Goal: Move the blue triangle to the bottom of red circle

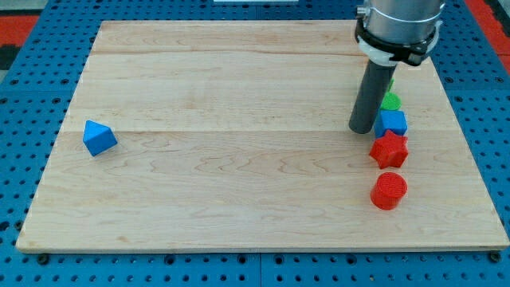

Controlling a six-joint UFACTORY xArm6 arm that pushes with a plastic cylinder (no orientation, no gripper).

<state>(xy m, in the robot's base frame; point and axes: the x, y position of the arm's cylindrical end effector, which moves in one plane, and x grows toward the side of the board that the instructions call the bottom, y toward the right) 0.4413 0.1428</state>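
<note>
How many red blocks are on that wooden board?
2: the red star near the view's right edge, and the red circle just below it. The rod could be hiding others.

Blue triangle (99, 137): solid wedge, lying flat near the board's left edge, at mid-height. Red circle (389, 191): smooth disc, lying flat near the bottom right, well apart from the triangle
</note>
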